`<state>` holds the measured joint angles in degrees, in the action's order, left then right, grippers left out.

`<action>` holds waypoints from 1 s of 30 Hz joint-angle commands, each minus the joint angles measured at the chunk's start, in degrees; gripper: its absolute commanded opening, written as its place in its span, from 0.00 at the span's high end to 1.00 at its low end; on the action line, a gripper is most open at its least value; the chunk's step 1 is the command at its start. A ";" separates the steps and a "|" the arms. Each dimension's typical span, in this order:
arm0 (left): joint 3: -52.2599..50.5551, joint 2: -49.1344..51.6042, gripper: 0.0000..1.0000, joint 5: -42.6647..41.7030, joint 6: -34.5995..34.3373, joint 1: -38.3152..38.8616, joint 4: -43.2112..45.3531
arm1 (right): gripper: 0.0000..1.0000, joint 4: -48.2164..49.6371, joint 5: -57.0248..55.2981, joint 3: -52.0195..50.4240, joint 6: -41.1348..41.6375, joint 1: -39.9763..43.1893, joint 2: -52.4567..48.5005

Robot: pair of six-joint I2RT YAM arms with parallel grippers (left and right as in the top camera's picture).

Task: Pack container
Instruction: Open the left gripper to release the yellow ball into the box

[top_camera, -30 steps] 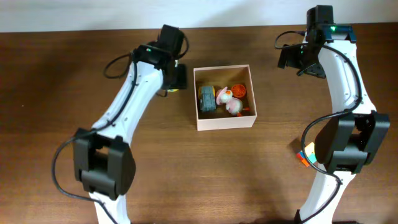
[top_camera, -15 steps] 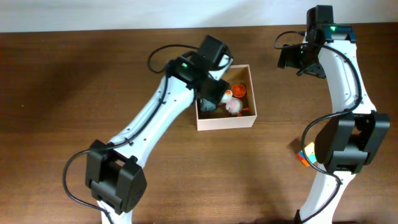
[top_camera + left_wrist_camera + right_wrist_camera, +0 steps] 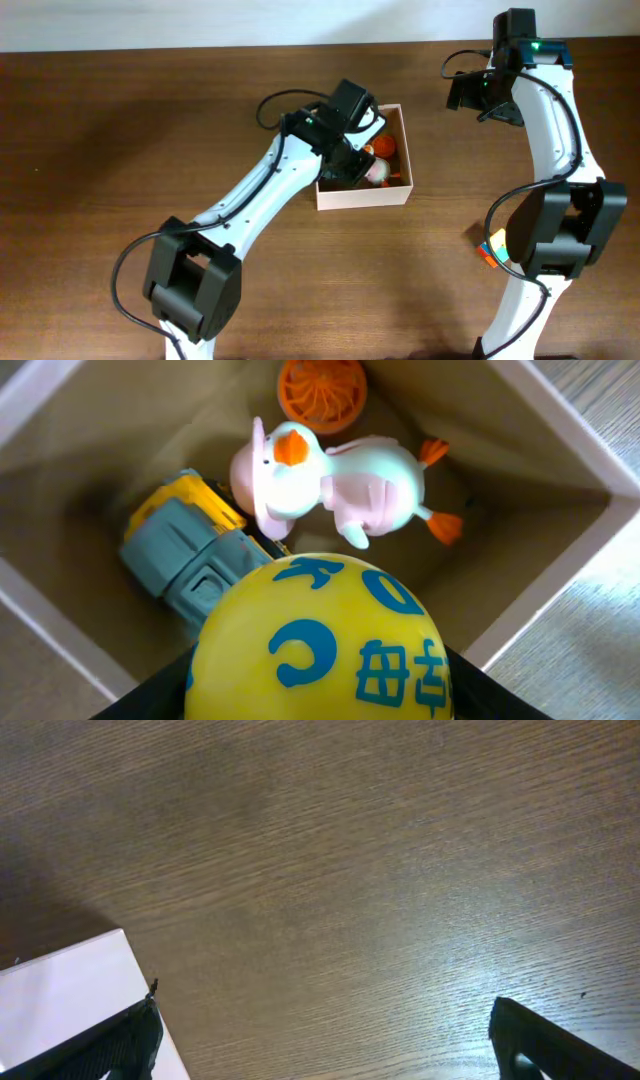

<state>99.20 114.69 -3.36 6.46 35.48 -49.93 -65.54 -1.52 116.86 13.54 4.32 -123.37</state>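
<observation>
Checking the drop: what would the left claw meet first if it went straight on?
The claw holds a ball, which would probably touch the truck first, beside the duck in the container; depth unclear.

The left gripper (image 3: 346, 162) hangs over the left half of the container (image 3: 370, 194); an orange toy (image 3: 385, 148) and a pink-white toy (image 3: 377, 172) show beside it
</observation>
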 commanded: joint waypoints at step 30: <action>1.60 1.53 0.01 -1.40 0.94 0.09 0.33 | 0.01 -0.02 -0.68 -0.09 0.48 -0.15 0.00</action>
<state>99.15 115.77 -3.92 6.72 35.51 -49.41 -65.54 -1.52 116.86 13.54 4.32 -123.37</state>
